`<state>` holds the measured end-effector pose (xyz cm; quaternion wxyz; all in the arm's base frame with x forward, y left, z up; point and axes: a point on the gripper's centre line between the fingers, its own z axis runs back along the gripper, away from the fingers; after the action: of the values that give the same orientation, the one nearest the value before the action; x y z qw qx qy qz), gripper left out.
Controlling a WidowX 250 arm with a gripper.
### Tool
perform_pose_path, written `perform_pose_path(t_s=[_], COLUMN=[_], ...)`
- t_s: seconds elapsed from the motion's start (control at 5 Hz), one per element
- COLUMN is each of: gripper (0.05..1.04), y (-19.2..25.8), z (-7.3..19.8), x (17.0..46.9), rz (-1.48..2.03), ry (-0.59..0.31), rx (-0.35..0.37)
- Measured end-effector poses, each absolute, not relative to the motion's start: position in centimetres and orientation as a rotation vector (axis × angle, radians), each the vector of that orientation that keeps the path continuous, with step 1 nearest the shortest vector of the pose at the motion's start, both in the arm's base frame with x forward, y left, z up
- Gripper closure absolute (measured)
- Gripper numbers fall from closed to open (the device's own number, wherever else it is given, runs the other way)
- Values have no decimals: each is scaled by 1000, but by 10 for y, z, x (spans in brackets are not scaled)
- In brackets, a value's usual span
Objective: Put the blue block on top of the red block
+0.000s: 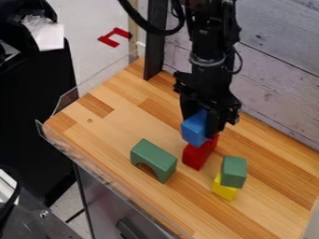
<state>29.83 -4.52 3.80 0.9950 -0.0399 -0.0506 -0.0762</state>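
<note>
Jaws snug around the blue block (194, 129), above the red block (197, 156), contact unclear.

The blue block (194, 129), a plain, straight-edged piece with flat faces, was held from above, nearly upright, over the near part of the red block (197, 156). Its lower edge overlapped the red one's upper part in the camera view (whether the two touched could not be told). The red block, bright and also flat-sided, sat on the striped wooden counter (109, 128), with one corner turned towards the camera. Its near faces showed below the blue block, and a strip of it ran back to the right, partly hidden.
</note>
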Motion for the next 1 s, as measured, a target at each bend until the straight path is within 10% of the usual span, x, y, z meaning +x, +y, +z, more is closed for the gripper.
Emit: perform_pose_path(t_s=[1.0], gripper=[503], y=[-47], z=[22], x=[298], rz=[18], ry=[-90], rx=[37])
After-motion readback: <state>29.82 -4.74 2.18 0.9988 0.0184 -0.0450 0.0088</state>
